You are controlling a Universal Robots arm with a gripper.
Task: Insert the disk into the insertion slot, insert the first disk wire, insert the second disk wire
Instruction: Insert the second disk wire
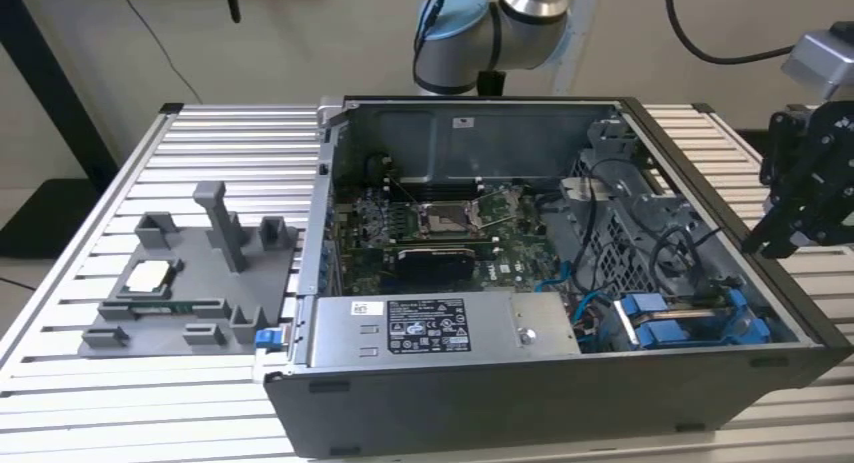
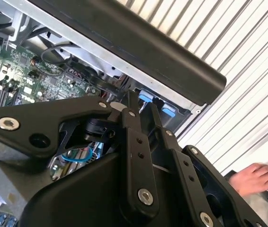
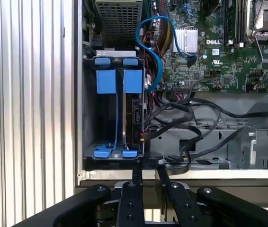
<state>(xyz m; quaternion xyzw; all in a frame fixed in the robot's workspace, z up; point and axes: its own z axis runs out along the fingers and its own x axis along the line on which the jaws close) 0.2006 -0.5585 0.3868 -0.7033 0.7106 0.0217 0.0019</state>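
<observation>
white sticker [image 1: 407, 328] on the power supply box [image 1: 547, 313] bears unreadably small print; the motherboard [image 3: 219, 61] carries white lettering.

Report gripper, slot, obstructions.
Black gripper open, empty, at case rim. Grey metal insertion slot with blue plastic rails nearest. Black cables beside slot.

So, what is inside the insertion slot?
Blue tabs at both ends and a thin blue rail; deeper parts are shadowed, so a seated disk cannot be confirmed.
</observation>
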